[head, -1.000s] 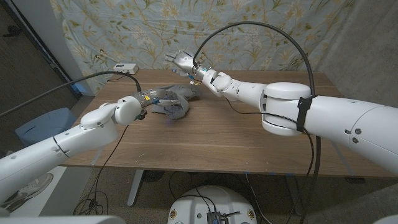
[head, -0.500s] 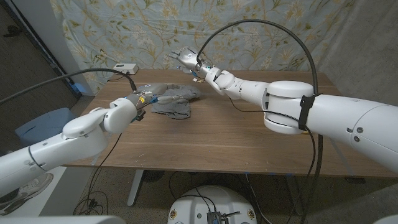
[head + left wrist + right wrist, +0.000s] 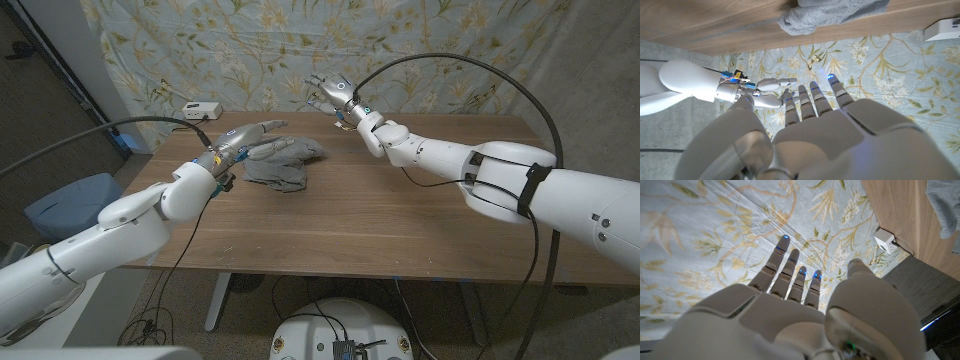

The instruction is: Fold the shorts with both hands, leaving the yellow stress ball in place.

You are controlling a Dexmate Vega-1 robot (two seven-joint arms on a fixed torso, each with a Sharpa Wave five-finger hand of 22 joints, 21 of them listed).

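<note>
— So, how do the grey shorts (image 3: 285, 163) look?
— Crumpled in a heap, just beyond the left hand (image 3: 250, 139), whose fingers are extended and empty.
— And the right hand (image 3: 331, 90)?
— Raised past the shorts, fingers spread, holding nothing.

Dim, even room light; soft shadows.

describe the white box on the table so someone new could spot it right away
Start at the wooden table and go to its far left corner, by the floral backdrop. The white box sits there, apart from the grey shorts: small, hard-edged and white.
</note>
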